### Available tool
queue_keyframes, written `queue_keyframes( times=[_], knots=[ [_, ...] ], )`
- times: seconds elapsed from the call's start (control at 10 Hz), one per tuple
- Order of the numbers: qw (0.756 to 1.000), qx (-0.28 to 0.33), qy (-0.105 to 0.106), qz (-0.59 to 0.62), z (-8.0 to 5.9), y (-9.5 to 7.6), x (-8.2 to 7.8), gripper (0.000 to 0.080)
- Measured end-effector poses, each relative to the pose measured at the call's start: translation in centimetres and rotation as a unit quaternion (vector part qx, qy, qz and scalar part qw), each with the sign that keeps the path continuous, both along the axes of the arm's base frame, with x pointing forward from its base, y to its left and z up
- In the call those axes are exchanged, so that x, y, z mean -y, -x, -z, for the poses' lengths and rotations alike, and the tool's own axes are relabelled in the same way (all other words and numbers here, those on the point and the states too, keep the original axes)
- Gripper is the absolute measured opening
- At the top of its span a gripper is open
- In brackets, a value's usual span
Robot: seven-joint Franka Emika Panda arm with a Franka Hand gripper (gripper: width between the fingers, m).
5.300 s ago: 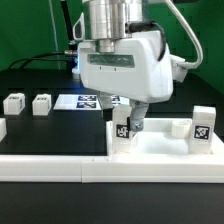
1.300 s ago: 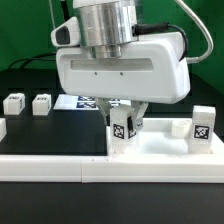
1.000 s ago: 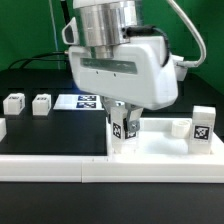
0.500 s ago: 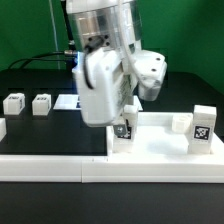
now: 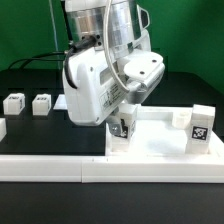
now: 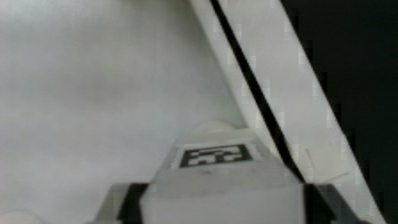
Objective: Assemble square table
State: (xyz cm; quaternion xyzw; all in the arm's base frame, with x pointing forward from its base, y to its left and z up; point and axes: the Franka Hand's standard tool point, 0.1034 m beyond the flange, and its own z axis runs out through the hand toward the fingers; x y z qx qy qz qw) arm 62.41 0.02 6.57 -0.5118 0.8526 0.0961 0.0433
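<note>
The square table's white top (image 5: 160, 150) lies flat at the front, toward the exterior view's right. A short white leg (image 5: 123, 133) with a black-and-white tag stands upright at the top's near-left corner. My gripper (image 5: 122, 127) comes down on it from above and is shut on this leg. In the wrist view the leg (image 6: 217, 160) fills the gap between my gripper (image 6: 228, 206), with dark fingers (image 6: 128, 202) pressed to both its sides, above the table top (image 6: 98, 90). Another leg (image 5: 202, 126) stands on the top's near-right corner.
Two loose legs (image 5: 14, 104) (image 5: 41, 104) lie on the black table at the exterior view's left. A long white border rail (image 5: 55, 166) runs along the front. A sliver of the marker board (image 5: 60, 101) shows behind the gripper body.
My wrist has turned about its upright axis with the leg still between the fingers, so the gripper body now faces the exterior view's left. The leg stays at the same corner.
</note>
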Motion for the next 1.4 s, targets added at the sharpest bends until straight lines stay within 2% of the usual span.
queue_keyframes(
  times=[0.1,0.2,0.3,0.4,0.5,0.7,0.9,1.1,1.2,1.4],
  knots=[
    [1.0,-0.001,0.0,0.0,0.1,0.1,0.0,0.0301],
    [1.0,-0.001,0.0,0.0,0.1,0.1,0.0,0.0485],
    [1.0,-0.001,0.0,0.0,0.1,0.1,0.0,0.0593],
    [1.0,-0.001,0.0,0.0,0.1,0.1,0.0,0.0593],
    [1.0,-0.001,0.0,0.0,0.1,0.1,0.0,0.0637],
    [1.0,0.002,0.0,-0.004,-0.1,0.0,-0.2,0.0646],
    [0.999,0.028,-0.003,-0.046,-2.3,-0.1,-1.3,0.0649],
    [0.997,0.038,-0.006,-0.074,-3.3,-0.1,-2.2,0.0649],
    [0.996,0.041,-0.007,-0.079,-3.7,-0.1,-2.8,0.0649],
    [0.996,0.038,-0.006,-0.077,-3.3,0.0,-2.7,0.0649]
  ],
)
